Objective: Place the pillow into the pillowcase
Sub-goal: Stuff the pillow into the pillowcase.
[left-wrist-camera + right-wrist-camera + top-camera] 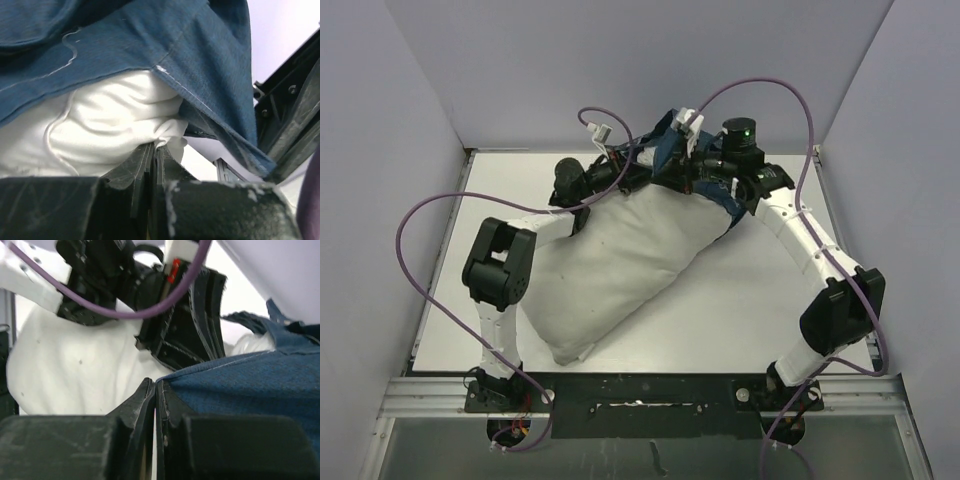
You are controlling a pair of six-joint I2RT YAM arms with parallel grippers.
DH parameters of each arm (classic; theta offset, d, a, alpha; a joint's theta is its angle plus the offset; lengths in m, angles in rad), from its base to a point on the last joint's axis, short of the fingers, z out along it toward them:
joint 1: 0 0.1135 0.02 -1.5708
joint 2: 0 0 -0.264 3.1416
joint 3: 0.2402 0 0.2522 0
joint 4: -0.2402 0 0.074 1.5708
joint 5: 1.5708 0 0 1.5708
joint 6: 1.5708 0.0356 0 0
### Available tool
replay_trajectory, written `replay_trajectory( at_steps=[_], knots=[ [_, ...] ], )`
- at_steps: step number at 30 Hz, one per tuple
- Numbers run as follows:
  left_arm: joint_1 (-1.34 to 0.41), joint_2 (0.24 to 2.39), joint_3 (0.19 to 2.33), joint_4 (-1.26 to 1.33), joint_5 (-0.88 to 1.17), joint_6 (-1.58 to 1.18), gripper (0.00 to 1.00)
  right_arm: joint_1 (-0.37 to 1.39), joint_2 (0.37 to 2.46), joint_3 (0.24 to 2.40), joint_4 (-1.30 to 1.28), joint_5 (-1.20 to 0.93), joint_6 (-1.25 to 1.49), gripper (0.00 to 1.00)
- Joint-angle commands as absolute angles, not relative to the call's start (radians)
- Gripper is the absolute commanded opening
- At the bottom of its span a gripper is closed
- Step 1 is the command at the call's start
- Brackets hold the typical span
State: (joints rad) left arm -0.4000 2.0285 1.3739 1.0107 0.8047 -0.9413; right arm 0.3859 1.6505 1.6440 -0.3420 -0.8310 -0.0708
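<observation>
The white pillow (620, 270) lies slantwise on the table, its far end tucked into the navy pillowcase (665, 145) bunched at the back. My left gripper (645, 178) is at that mouth. In the left wrist view it (156, 146) is shut, pinching a puckered fold of the pillow (110, 125) under the pillowcase hem (200, 50). My right gripper (692, 180) is just to its right. In the right wrist view it (156, 382) is shut on the pillowcase edge (250, 385), with the pillow (75, 370) behind it.
The white table (770, 300) is boxed in by grey walls on three sides. Purple cables (800, 90) loop above both arms. A metal rail (640, 385) runs along the near edge between the arm bases.
</observation>
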Motion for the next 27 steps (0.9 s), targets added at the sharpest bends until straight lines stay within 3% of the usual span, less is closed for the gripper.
replay_trajectory(
  at_steps=[1,3,7,9,12,14,18,23,27],
  knots=[
    [-0.396,1.970,1.262,1.049,0.613,-0.933,0.00,0.358,1.650,1.483,-0.348,-0.777,-0.164,0.00],
    [-0.384,1.950,1.229,0.885,0.555,-0.860,0.00,0.348,1.669,1.478,-0.373,-0.763,-0.236,0.01],
    [-0.342,1.928,1.244,0.699,0.505,-0.805,0.00,0.361,1.701,1.524,-0.384,-0.778,-0.327,0.17],
    [-0.326,1.895,1.269,0.623,0.500,-0.761,0.10,0.373,1.714,1.566,-0.397,-0.797,-0.372,0.35],
    [-0.310,1.819,1.301,0.440,0.490,-0.640,0.36,0.368,1.722,1.645,-0.440,-0.790,-0.447,0.76],
    [-0.301,1.739,1.301,0.312,0.464,-0.529,0.54,0.329,1.712,1.695,-0.474,-0.812,-0.506,0.98],
    [-0.280,1.558,1.245,0.115,0.433,-0.352,0.74,0.205,1.651,1.622,-0.409,-0.827,-0.439,0.98],
    [-0.337,1.399,1.173,-0.033,0.450,-0.260,0.75,0.028,1.552,1.320,-0.329,-0.926,-0.290,0.98],
    [-0.612,1.357,1.145,-0.111,0.287,0.006,0.76,-0.008,1.457,1.094,-0.292,-0.769,-0.331,0.98]
  ],
)
